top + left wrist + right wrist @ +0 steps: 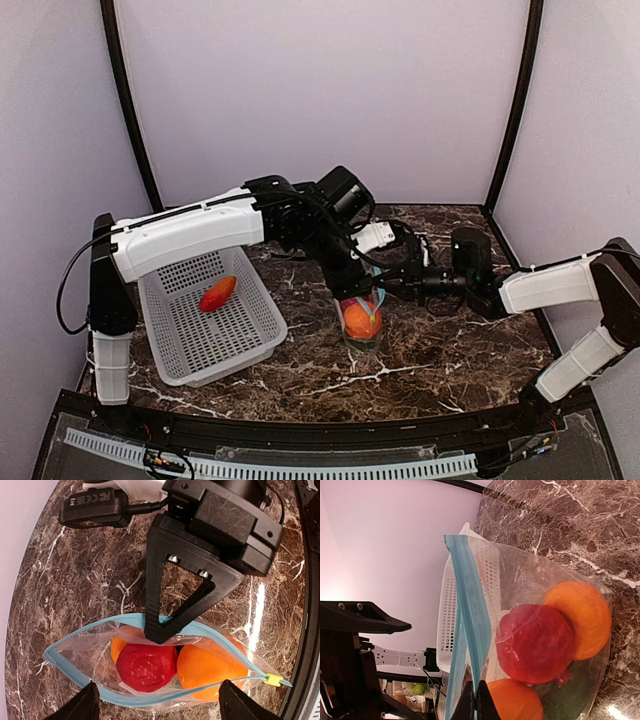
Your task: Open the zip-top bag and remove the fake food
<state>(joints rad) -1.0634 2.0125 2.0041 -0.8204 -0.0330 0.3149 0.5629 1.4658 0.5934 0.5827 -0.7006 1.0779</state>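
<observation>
Now the clear blue-zip plastic bag (75,655) gapes, red and orange round plastic food (146,667) inside; right pincer (476,700) clamps it, left pincer (160,692) apart.

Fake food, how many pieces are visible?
5. One elongated red-orange piece in the white basket; in the zip-top bag: an orange, a second orange, a red piece, a dark green piece. Others may be hidden.

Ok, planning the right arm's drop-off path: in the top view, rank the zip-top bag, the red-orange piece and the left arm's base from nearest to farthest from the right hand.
1. zip-top bag, gripped by the right hand, table centre.
2. red-orange piece, in the white basket, to the left.
3. left arm's base, far left, beyond the basket.
</observation>
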